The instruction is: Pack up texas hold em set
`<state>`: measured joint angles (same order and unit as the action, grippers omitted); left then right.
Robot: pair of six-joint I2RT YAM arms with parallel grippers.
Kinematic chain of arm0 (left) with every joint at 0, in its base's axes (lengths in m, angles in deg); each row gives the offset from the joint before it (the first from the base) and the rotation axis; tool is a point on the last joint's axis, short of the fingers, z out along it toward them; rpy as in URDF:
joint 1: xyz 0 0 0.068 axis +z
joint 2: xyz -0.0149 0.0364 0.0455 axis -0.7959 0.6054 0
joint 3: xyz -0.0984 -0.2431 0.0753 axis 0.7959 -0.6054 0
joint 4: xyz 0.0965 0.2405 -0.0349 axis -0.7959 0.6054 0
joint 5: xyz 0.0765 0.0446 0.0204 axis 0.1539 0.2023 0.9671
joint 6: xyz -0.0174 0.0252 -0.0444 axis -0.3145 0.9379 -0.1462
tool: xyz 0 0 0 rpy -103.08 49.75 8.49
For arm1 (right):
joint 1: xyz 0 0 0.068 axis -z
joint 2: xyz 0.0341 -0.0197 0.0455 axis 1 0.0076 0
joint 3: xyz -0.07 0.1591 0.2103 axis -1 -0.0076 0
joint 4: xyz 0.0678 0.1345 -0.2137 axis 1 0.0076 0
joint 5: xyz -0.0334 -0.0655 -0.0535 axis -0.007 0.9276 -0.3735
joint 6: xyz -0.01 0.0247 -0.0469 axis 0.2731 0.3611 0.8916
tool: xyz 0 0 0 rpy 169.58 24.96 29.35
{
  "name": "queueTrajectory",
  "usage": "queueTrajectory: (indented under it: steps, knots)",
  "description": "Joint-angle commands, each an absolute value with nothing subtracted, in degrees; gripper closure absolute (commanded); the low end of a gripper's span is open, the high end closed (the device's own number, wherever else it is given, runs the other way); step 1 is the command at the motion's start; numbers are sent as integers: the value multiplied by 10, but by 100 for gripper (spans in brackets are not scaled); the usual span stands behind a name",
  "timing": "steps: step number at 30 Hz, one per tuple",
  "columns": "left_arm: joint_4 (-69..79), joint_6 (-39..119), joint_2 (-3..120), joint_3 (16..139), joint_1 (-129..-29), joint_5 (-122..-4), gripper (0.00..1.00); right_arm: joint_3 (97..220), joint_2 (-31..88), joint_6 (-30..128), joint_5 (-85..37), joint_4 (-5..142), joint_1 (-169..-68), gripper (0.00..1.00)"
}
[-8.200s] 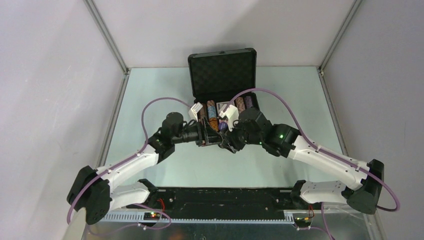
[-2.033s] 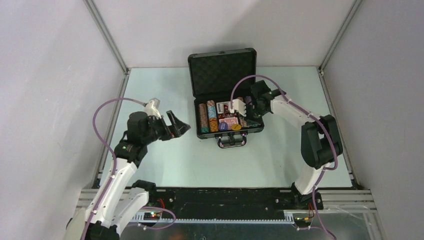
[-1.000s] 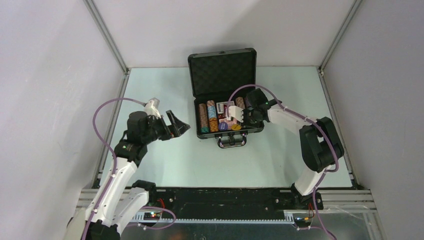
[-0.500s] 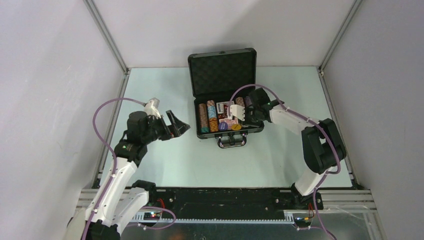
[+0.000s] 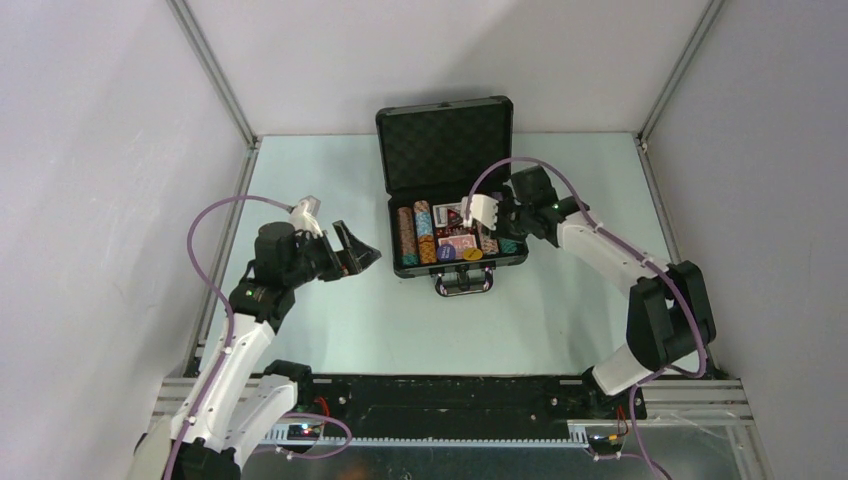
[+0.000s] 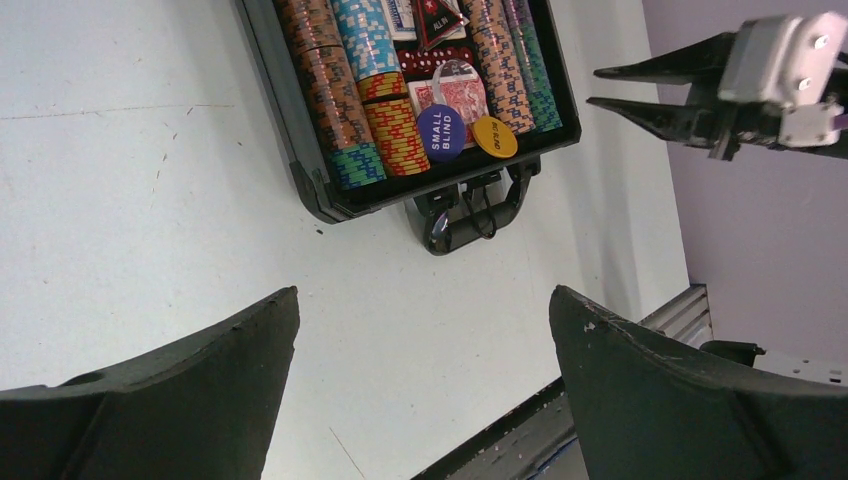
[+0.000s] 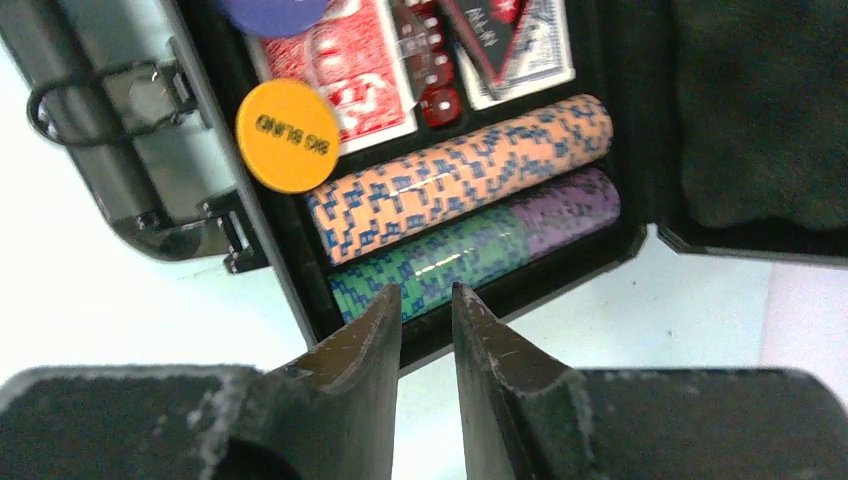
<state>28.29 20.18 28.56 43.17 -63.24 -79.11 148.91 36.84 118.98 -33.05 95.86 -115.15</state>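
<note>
L arm: elbow bent, left tool (image 5: 358, 252) spread wide, empty, above the pale green surface (image 5: 330, 330), well left of the small black hard briefcase (image 5: 445, 150) | R arm: stretched forward, right tool (image 7: 425, 292) narrowly parted, pinching nothing, over the briefcase's right edge, above the green-and-purple striped chip row (image 7: 470, 250) | briefcase: lid upright, mid-surface.

White arms (image 5: 240, 350), black joints, purple cables (image 5: 190, 245)

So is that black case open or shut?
Open. The case's foam-lined lid stands upright at the back, and the chip rows and cards inside lie exposed.
</note>
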Motion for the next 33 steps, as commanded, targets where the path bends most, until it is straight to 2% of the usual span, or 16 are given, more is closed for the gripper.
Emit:
queueTrajectory:
  steps: [1,4,5,8,10,13,16,20,21,23,33]
  knots:
    - [280,204,284,446,-627,-800,1,1493,326,1086,-354,857,-1129,70]
    - [279,202,284,446,-627,-798,1,1491,297,975,-404,777,-1108,71]
    - [279,202,284,446,-627,-798,1,1490,292,933,-400,701,-1107,70]
    - [279,202,284,447,-627,-796,1,1487,296,697,-289,523,-1111,58]
    - [279,202,284,450,-627,-794,1,1509,316,618,-236,454,-1111,55]
    - [280,206,282,452,-628,-788,1,1597,363,573,-244,515,-1118,51]
    - [279,209,285,452,-626,-786,1,1749,441,519,-206,629,-1131,48]
    - [279,210,288,451,-619,-792,1,2019,577,479,-202,857,-1140,44]
    - [280,210,288,451,-618,-792,1,2104,624,476,-205,885,-1142,43]
    - [279,211,290,451,-616,-795,1,2187,678,475,-214,935,-1148,42]
    - [279,209,298,451,-602,-812,1,2215,767,511,-152,834,-1169,39]
